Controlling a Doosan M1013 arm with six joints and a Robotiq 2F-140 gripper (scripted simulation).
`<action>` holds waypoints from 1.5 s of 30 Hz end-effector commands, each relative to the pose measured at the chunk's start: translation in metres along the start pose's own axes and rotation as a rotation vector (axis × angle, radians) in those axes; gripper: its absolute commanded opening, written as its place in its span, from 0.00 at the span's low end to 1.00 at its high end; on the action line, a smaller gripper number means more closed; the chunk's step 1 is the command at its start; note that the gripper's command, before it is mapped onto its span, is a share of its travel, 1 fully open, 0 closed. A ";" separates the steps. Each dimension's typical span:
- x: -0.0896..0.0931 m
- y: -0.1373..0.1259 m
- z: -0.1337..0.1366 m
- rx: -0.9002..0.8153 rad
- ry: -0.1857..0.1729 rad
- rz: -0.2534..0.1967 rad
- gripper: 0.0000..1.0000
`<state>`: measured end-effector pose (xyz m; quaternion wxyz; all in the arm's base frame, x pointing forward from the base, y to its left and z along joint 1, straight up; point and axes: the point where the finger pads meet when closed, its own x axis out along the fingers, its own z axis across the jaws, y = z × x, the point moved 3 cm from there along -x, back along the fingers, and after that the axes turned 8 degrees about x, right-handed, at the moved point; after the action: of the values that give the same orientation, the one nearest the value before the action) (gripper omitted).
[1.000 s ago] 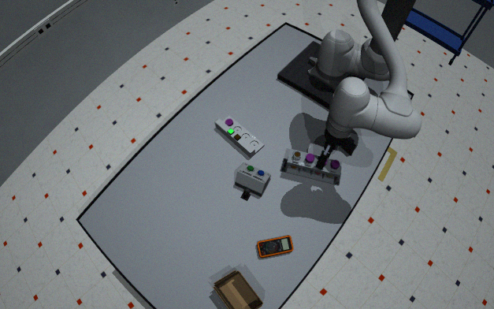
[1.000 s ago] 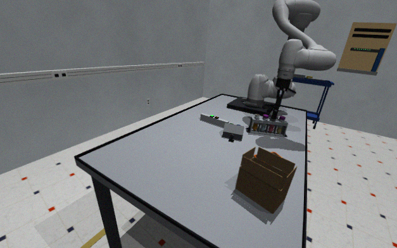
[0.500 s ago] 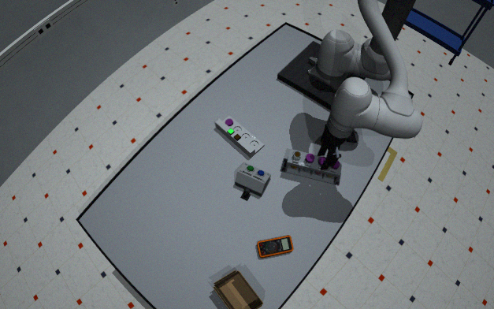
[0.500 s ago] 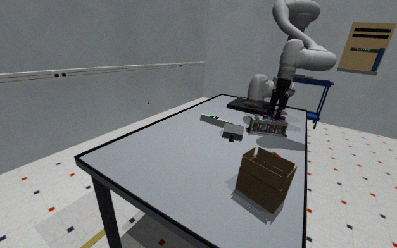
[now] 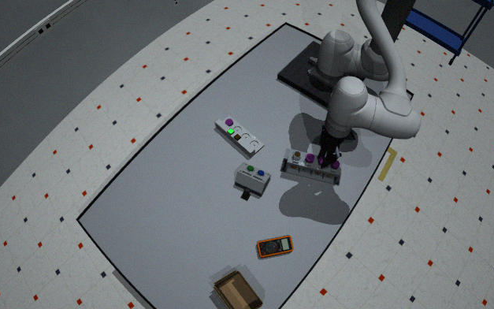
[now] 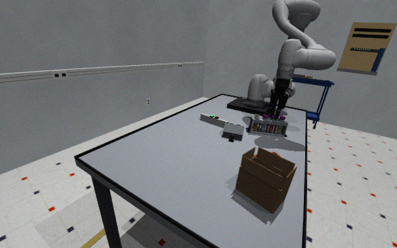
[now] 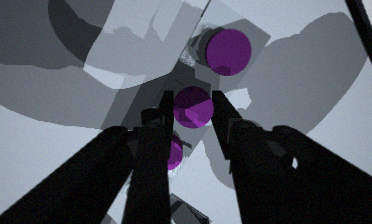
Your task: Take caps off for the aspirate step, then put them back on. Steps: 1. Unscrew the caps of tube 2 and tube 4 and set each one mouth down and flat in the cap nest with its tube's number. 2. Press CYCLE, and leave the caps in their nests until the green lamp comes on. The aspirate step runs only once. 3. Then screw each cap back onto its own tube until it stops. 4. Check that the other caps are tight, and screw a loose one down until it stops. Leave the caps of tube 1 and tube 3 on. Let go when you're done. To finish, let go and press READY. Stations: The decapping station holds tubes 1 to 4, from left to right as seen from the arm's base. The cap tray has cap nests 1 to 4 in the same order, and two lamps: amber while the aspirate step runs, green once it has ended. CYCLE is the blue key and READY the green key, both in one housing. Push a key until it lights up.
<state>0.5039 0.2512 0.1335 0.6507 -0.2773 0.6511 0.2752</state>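
The decapping station stands near the table's right edge. My gripper points straight down and is shut on the purple cap of tube 2, which sits on its tube. The caps of tube 1 and tube 3 are on. Tube 4 stands open. Its purple cap lies in the end nest of the cap tray. The green lamp is lit. The key housing shows the green key and the blue key.
An orange multimeter lies toward the table's near end. A brown cardboard box stands at the end. The arm's dark base plate is behind the station.
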 end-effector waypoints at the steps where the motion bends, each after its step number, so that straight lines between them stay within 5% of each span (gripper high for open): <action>1: -0.001 0.000 0.000 0.000 -0.001 0.000 0.30; 5: -0.001 0.000 0.000 0.000 -0.001 0.000 0.30; 12: -0.001 0.000 0.000 0.250 -0.001 0.000 0.30; 27: 0.000 0.000 0.000 1.000 -0.001 0.001 0.30; 35: 0.000 0.000 0.000 1.047 -0.001 0.001 0.30; 36: 0.001 0.000 0.000 1.047 -0.001 0.001 0.41; 45: 0.000 0.000 0.000 1.047 -0.001 0.001 0.41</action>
<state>0.5038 0.2512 0.1324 0.7021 0.0852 0.7016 -0.0870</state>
